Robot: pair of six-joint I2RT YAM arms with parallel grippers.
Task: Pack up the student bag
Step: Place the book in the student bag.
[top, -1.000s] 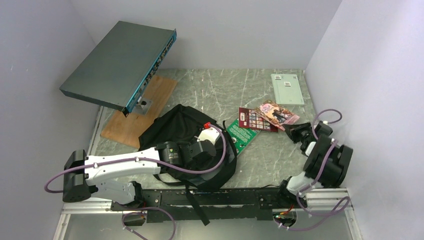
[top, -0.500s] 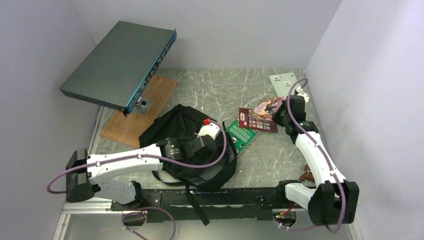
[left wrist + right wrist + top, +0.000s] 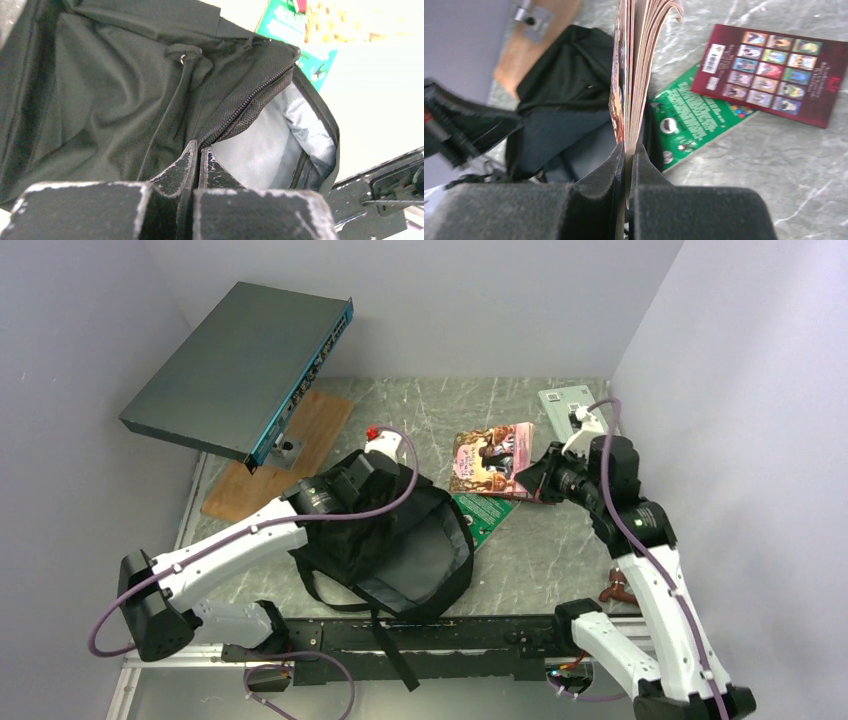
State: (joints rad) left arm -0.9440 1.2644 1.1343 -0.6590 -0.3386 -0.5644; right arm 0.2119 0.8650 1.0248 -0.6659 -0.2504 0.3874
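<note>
Toward the near left of the table (image 3: 440, 420) lies the student bag (image 3: 400, 540), flat on its back with its mouth turned to the table's middle. The left claw (image 3: 199, 159) is clenched on the zip edge (image 3: 250, 102) of that mouth and holds it lifted, so the grey lining (image 3: 265, 150) shows. As far as the left wrist view reaches, no book can be seen inside.

Right of the table's middle, the right claw (image 3: 628, 150) is clamped on the lower edge of a pink-covered book (image 3: 490, 458), held clear of the table with its pages fanning a little at the top. It hangs beyond the bag's mouth, not over it.

On the table itself, a green book (image 3: 487, 512) lies just beside the bag's open rim, a dark red book (image 3: 769, 72) rests next to it toward the right edge, and a pale green book (image 3: 565, 400) sits near the far right corner. A grey box (image 3: 240, 365) on a wooden board (image 3: 280, 465) occupies the far left corner and seems no part of the job.

By my reading the packing has barely begun: the bag is opened and one book is in the air. That book has yet to go in, three more lie waiting, and the zip is not closed.
</note>
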